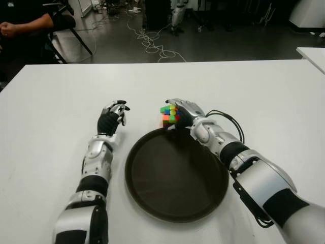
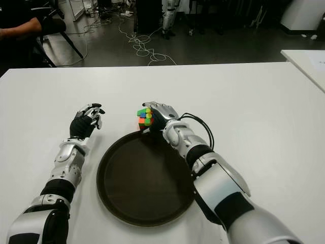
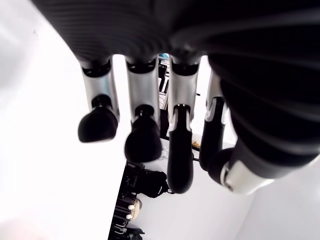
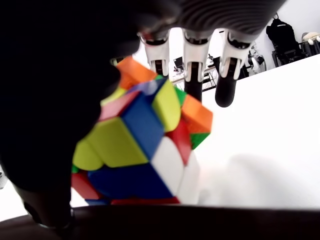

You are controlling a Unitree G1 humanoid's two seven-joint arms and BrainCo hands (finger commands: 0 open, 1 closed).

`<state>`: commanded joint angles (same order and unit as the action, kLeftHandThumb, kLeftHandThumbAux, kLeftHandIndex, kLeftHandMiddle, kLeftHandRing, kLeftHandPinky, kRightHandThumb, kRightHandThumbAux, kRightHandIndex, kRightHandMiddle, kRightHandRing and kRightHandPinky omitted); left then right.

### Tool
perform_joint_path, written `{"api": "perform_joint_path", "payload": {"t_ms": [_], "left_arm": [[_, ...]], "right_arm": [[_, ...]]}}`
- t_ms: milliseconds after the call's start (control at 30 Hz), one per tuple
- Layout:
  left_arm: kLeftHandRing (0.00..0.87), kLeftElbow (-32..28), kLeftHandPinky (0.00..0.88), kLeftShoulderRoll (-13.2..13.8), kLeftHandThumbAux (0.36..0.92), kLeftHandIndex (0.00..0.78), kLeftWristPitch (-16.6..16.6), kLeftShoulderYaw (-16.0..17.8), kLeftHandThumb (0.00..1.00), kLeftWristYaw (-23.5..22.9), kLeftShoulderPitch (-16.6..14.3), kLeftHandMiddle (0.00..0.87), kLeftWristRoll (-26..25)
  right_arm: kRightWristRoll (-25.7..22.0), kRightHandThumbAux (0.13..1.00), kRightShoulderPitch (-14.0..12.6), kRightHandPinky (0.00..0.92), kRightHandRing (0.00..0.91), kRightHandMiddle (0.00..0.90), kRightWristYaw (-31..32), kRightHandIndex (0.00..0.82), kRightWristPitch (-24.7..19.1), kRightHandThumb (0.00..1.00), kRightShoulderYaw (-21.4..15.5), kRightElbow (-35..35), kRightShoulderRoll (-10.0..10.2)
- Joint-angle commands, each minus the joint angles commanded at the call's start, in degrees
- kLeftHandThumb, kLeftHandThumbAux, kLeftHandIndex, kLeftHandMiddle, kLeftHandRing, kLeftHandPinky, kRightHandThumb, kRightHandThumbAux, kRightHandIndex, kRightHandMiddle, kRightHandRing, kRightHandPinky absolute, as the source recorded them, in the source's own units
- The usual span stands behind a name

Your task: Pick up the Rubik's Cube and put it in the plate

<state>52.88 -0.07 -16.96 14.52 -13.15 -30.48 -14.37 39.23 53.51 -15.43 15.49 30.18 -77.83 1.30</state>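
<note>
Right hand (image 1: 182, 113): grasping the multicoloured plastic Rubik's Cube (image 1: 169, 115) at frame centre, by the round dark plate (image 1: 152, 203) rim. Rigid, light, smooth-faced; grip opposite faces. Left hand (image 1: 112, 118): relaxed, empty.

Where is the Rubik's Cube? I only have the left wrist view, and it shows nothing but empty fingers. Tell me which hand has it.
Observer: The right hand has the Rubik's Cube. In its wrist view the fingers and thumb close on it.
Operator: Give me its position relative to the plate.
Observer: It shows just beyond the far rim of the plate, not inside. Nothing lies in the plate.
Operator: Report where the left hand sits.
Observer: The left hand shows to the left of the plate's far rim, apart from both plate and cube.
</note>
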Motion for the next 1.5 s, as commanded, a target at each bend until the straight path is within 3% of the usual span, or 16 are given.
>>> {"api": "perform_joint_path", "payload": {"t_ms": [467,867,933,1000,1033,1067,1100,1133,1200,1333,1500], "left_arm": [[0.775,-0.5,0.796,-0.1,0.658,0.424,-0.2,-0.1,0.853,-0.5,0.2,0.555,0.0],[0.776,-0.6,0.794,-0.4,0.658,0.423,-0.2,0.1,0.853,-0.3,0.2,0.554,-0.3],[0.774,-0.6,0.792,-0.3,0.658,0.424,-0.3,0.0,0.853,-0.2,0.3,0.555,-0.2],[0.774,-0.5,0.792,-0.3,0.658,0.424,-0.4,0.0,0.853,-0.1,0.3,0.556,-0.1],[0.773,-0.5,0.792,-0.3,0.658,0.424,-0.4,0.0,0.853,0.0,0.3,0.556,-0.1],[0.773,-0.4,0.792,-0.3,0.658,0.424,-0.5,0.0,0.853,0.0,0.3,0.556,-0.1],[0.773,-0.2,0.792,-0.3,0.658,0.424,-0.5,0.1,0.853,-0.1,0.3,0.555,-0.1],[0.773,-0.1,0.793,-0.3,0.658,0.423,-0.6,0.1,0.853,-0.2,0.2,0.555,-0.2],[0.773,0.0,0.793,-0.2,0.658,0.423,-0.7,0.1,0.853,-0.4,0.2,0.555,-0.2],[0.774,-0.1,0.794,-0.2,0.657,0.425,-0.8,0.0,0.853,-0.5,0.2,0.556,-0.1],[0.774,-0.2,0.794,-0.1,0.657,0.426,-1.0,-0.1,0.854,-0.5,0.4,0.556,0.1]], "right_arm": [[0.5,0.756,0.0,0.221,0.207,0.169,-0.1,0.142,-0.4,0.0,1.6,0.0,0.1],[1.6,0.788,-0.1,0.268,0.23,0.201,-1.7,0.148,0.5,0.0,2.7,0.1,-0.2],[1.7,0.815,-0.1,0.304,0.253,0.222,-2.1,0.153,0.8,0.037,2.9,0.1,-0.4],[1.9,0.828,-0.1,0.329,0.276,0.245,-2.7,0.162,1.1,0.128,3.1,0.2,-0.5],[1.9,0.826,-0.1,0.341,0.297,0.271,-3.0,0.178,1.2,0.247,3.2,0.3,-0.6],[1.9,0.824,-0.2,0.345,0.305,0.281,-3.6,0.183,1.3,0.292,3.3,0.3,-0.6],[1.9,0.78,-0.3,0.369,0.335,0.355,-4.3,0.245,1.3,0.482,3.3,0.4,-0.6],[1.8,0.749,-0.3,0.407,0.372,0.406,-4.8,0.288,1.3,0.607,3.2,0.4,-0.6],[1.7,0.723,-0.4,0.44,0.404,0.449,-5.4,0.326,1.3,0.716,3.1,0.4,-0.5],[1.4,0.684,-0.5,0.473,0.471,0.472,-6.5,0.362,1.3,0.88,2.9,0.4,-0.4],[1.1,0.672,-0.6,0.483,0.498,0.479,-7.3,0.367,1.6,0.931,2.6,0.5,-0.3]]}}
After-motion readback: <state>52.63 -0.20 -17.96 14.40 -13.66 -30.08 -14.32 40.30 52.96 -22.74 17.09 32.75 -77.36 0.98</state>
